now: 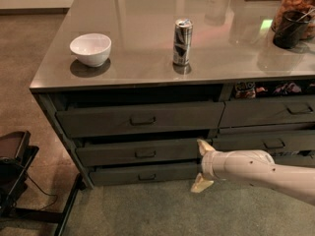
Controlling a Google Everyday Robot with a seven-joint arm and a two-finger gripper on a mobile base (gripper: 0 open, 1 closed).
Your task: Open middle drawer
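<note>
The middle drawer (113, 154) is the medium-height dark grey-brown front on the left side of the cabinet, with a small loop handle (145, 154) at its centre. A dark gap shows along its top edge. The taller drawer (98, 119) sits above it and the slimmest drawer (118, 174) below it. My gripper (201, 165) is on a white arm coming in from the right. It hangs in front of the right end of the middle drawer, well right of the handle. Its fingers (204, 145) are spread one above the other, open and empty.
On the grey counter top (147, 14) stand a white bowl (90, 49), a drink can (182, 42), a dark cup (290, 29) and a snack jar (295, 1). More drawers (268, 113) fill the cabinet's right side. A black stand (15, 173) sits on the floor at left.
</note>
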